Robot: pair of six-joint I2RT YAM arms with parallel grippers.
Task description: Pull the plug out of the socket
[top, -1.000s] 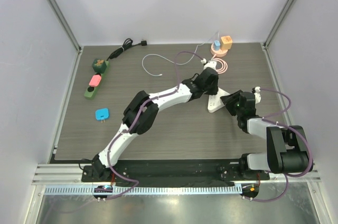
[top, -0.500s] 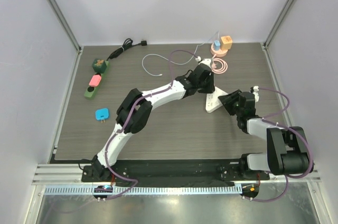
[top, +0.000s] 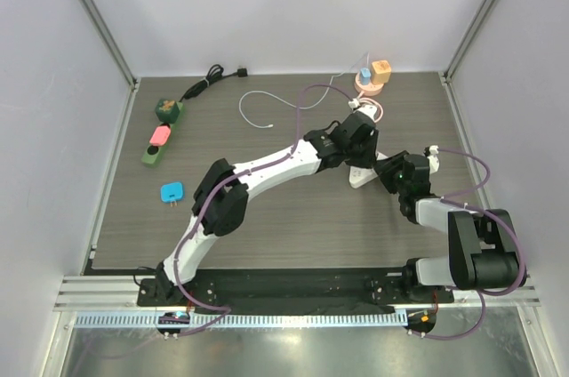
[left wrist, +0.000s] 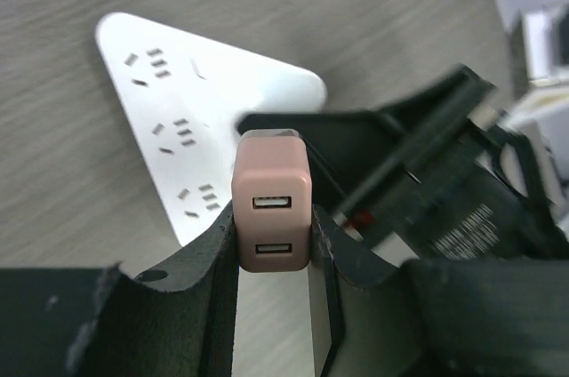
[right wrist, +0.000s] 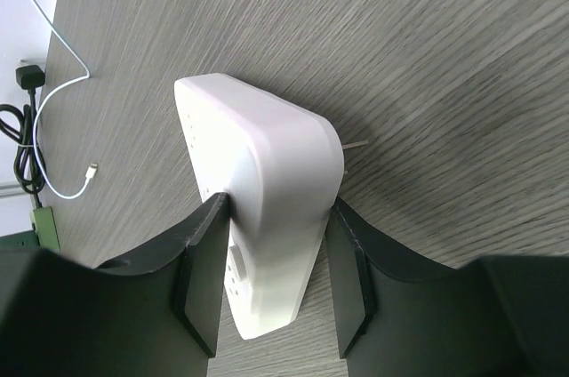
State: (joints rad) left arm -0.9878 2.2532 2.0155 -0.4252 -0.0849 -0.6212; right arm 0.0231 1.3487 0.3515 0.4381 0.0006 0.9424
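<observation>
Shifting slightly left at the socket strip (left wrist: 191, 106) half a second before and then back, the left gripper (left wrist: 271, 239) had ended close to where it began; its jaws were pinching the pink plug (left wrist: 271, 204) by its sides, USB ports facing the wrist camera; the plug hung over the strip's edge, apparently lifted clear, though its prongs were hidden; the three outlets in view on the strip stood bare; the right gripper (right wrist: 274, 257) was clamped across the strip's body, holding it on the table (left wrist: 80, 208); judged from this, the pull was done, and only carrying the plug away from the strip remained.
</observation>
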